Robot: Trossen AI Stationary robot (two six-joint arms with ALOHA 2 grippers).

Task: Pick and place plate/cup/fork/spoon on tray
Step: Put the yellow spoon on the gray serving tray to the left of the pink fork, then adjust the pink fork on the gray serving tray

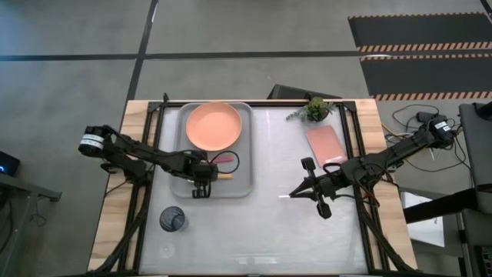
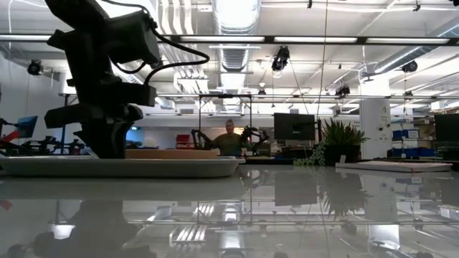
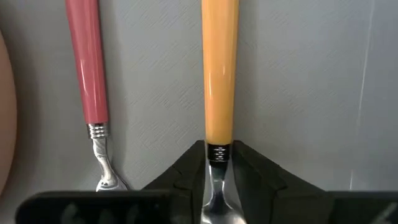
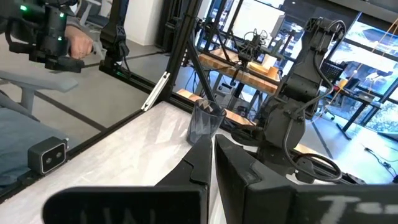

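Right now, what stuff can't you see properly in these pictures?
- Spoon: in the left wrist view its bowl runs under the left end effector and off the edge.
- Fork: its prongs are hidden by the left end effector in the same view.
- Plate: in the low view the tray rim and the left arm hide it.
- Cup: the high view shows it too small to tell if anything is inside.

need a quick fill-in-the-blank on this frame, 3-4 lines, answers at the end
1. The plate rests on the ____.
2. The left tool is shut on the neck of the ____.
3. The fork lies on the tray, its handle coloured ____.
4. The cup stands on the ____, off the tray, while the right tool hovers over bare table.

Answers: tray; spoon; pink-red; table
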